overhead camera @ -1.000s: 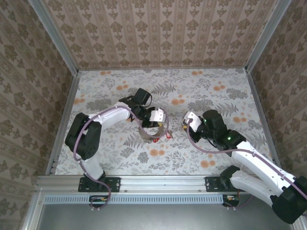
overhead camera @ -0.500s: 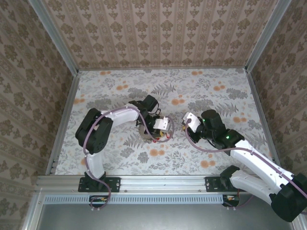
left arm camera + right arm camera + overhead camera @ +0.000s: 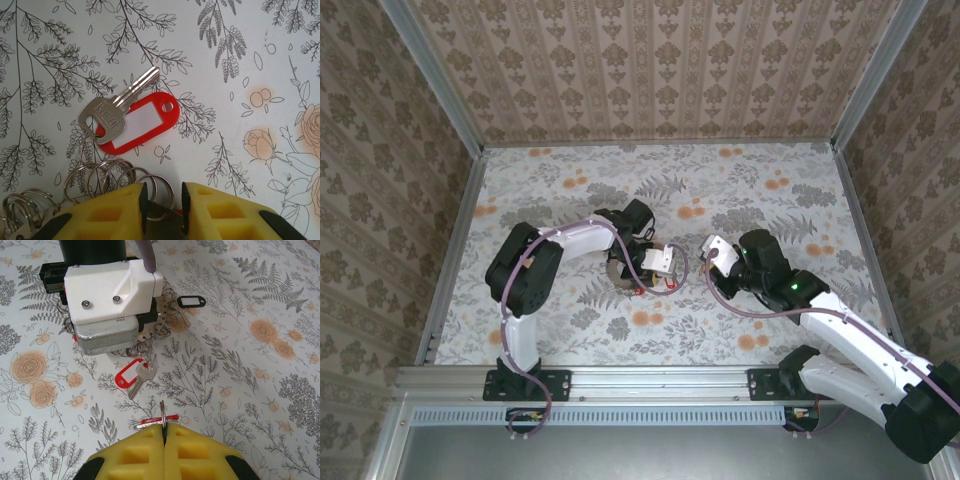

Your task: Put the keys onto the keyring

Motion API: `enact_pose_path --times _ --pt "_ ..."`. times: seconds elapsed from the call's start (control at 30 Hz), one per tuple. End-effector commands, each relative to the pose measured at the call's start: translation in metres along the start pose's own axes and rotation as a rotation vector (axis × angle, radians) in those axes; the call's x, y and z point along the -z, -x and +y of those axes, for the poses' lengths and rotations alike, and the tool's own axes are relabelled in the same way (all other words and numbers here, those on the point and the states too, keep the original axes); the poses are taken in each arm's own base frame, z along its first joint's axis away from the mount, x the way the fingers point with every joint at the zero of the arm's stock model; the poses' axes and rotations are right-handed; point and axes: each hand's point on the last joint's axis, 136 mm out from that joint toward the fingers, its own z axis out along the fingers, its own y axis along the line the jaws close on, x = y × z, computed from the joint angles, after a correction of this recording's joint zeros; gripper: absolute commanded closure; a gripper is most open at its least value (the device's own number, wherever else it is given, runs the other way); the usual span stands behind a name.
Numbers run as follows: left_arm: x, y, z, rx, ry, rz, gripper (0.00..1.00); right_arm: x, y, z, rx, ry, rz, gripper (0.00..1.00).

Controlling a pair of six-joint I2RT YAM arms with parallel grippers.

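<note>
Keyring: coil of silvery rings [image 3: 100, 177] lies flat on the desk [image 3: 260, 50], at the tips of the left gripper [image 3: 163, 192]; one loop reaches into the gap between the jaws
Loose key: silver, with red tag [image 3: 142, 122], flat on the desk just beside the keyring
Second key: [image 3: 152, 421] hangs from a small ring in the right gripper [image 3: 164, 429], well above the desk
Left gripper: jaws a little apart
Right gripper: fingers pressed together on the second key's small ring
Black tag: [image 3: 191, 301] on the desk, beyond the keyring
</note>
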Motion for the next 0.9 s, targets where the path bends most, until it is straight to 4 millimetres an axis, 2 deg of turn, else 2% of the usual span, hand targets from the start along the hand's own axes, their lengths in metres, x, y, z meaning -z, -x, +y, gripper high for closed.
enact_pose_path --times 0.0,0.03,0.07,0.4,0.57,0.87 --pt "0.012 0.001 0.003 0.020 0.024 -0.003 0.70 0.002 0.002 -0.002 0.024 -0.009 0.006 1.00" --pt "0.015 0.001 0.004 0.021 0.031 -0.009 0.62 0.002 0.003 -0.002 0.025 -0.010 0.005 1.00" --pt "0.018 -0.001 0.005 0.026 0.037 -0.009 0.59 0.002 0.003 -0.002 0.025 -0.010 0.004 1.00" --pt "0.013 -0.009 0.013 0.051 0.052 0.042 0.59 0.003 0.003 -0.003 0.028 -0.014 0.003 1.00" --pt "0.019 -0.015 0.021 0.064 0.103 0.082 0.59 0.004 0.002 -0.003 0.026 -0.019 0.001 1.00" --pt "0.016 -0.033 0.016 0.075 0.076 0.185 0.59 0.005 0.002 -0.003 0.026 -0.021 0.001 1.00"
